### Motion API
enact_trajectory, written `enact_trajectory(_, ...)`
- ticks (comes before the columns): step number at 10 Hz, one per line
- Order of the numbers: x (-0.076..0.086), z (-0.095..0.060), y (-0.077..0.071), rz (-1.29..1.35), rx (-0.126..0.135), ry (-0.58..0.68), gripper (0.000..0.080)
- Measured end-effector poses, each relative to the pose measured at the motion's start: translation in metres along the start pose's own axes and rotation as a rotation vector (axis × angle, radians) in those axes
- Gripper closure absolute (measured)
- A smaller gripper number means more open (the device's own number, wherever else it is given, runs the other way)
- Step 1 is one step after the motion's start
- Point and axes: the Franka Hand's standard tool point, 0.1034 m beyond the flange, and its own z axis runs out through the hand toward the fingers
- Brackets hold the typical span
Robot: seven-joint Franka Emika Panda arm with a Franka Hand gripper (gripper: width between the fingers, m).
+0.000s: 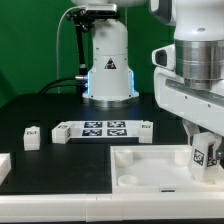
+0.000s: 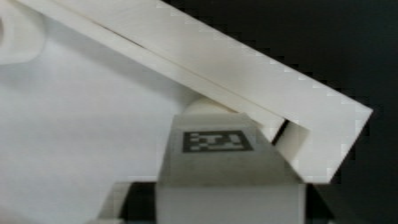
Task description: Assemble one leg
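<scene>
My gripper (image 1: pixel 206 150) is shut on the leg (image 1: pixel 207 154), a small white post with a black-and-white tag facing the exterior camera. It holds the leg upright at the corner of the large white tray-like panel (image 1: pixel 150 168) on the exterior view's right. In the wrist view the leg (image 2: pixel 217 140) runs up between my jaws (image 2: pixel 222 202), tag showing, its far end against the panel's raised corner wall (image 2: pixel 231 75). Whether the leg's end sits in a socket is hidden.
The marker board (image 1: pixel 95 129) lies behind the panel. Loose white legs lie at the exterior view's left (image 1: pixel 32 138) and beside the board's right end (image 1: pixel 145 131). Another white part (image 1: pixel 4 168) shows at the left edge. The robot base (image 1: pixel 108 65) stands at the back.
</scene>
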Motion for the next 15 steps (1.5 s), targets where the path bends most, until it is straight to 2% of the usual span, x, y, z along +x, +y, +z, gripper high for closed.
enact_trajectory(2, -0.0003, 0.0000, -0.0001, -0.088, 0.000, 0.000, 0.0259)
enact_trajectory(3, -0.0008, 0.0001, -0.0001, -0.090, 0.000, -0.001, 0.0259)
enact_trajectory(4, -0.0014, 0.0004, 0.0001, -0.150, -0.002, 0.002, 0.0170)
enact_trajectory(5, -0.0014, 0.0008, 0.0006, -0.361, -0.005, 0.005, 0.0156)
enact_trajectory(15, -0.0006, 0.0020, 0.0025, -1.310, -0.011, 0.000, 0.0151)
